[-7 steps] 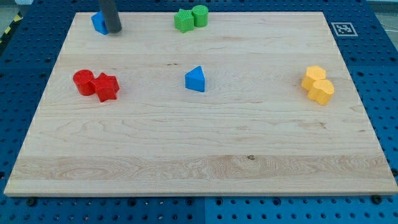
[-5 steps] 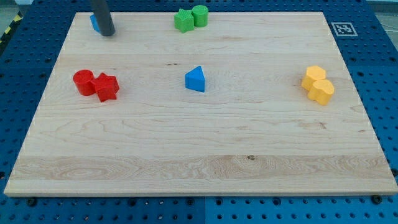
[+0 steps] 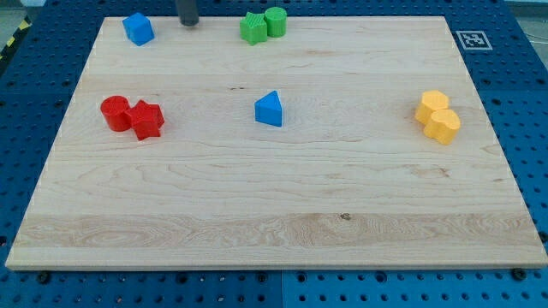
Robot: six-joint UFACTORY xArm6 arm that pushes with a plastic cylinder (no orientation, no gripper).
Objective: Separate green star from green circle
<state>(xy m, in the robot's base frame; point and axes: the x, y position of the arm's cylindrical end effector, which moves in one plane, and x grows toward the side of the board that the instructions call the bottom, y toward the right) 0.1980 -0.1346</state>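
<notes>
The green star (image 3: 253, 28) and the green circle (image 3: 276, 21) sit touching each other at the view's top centre of the wooden board (image 3: 274, 205), star on the left, circle on the right. My tip (image 3: 188, 24) is at the top edge, left of the green star by roughly a block's width or two and right of the blue block (image 3: 137, 28). It touches no block.
A blue triangle (image 3: 270, 109) lies mid-board. A red circle (image 3: 115, 113) and a red star (image 3: 147, 120) touch at the left. Two yellow blocks (image 3: 437, 115) touch at the right. A tag marker (image 3: 472, 39) is at the top right corner.
My tip has moved right along the top edge, from in front of the blue block to between it and the green star. The blue block now shows fully. It has shifted slightly left; no other block has moved.
</notes>
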